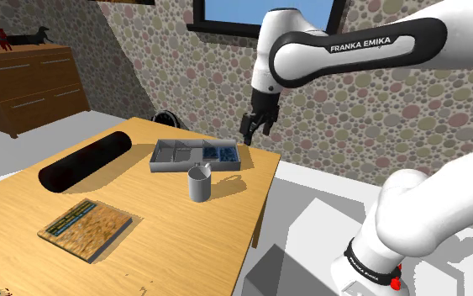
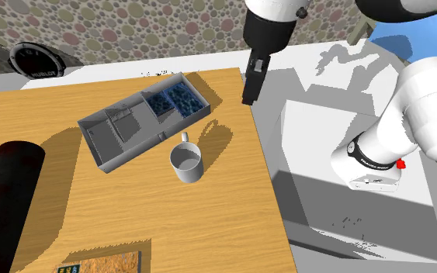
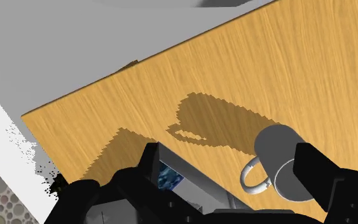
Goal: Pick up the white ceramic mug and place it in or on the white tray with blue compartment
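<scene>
A grey-white mug [image 1: 198, 182] stands upright on the wooden table [image 1: 167, 235], just in front of a grey tray [image 1: 176, 166] whose end compartment [image 1: 220, 152] is blue. My gripper [image 1: 255, 126] hangs in the air above the table's far corner, beyond the tray's blue end, holding nothing. From the second exterior view the mug [image 2: 186, 162] sits beside the tray [image 2: 143, 147], and the gripper [image 2: 251, 89] hovers over the table edge. Through the wrist camera the fingers [image 3: 151, 162] stand apart; the mug [image 3: 279, 162] lies far below near one finger, next to the blue compartment [image 3: 170, 177].
A long black cylinder [image 1: 86, 160] lies on the table at the shoulder view's left. A flat book [image 1: 85, 228] rests near the front edge. A wooden dresser [image 1: 28, 84] stands against the wall. My white stand [image 2: 348, 194] adjoins the table.
</scene>
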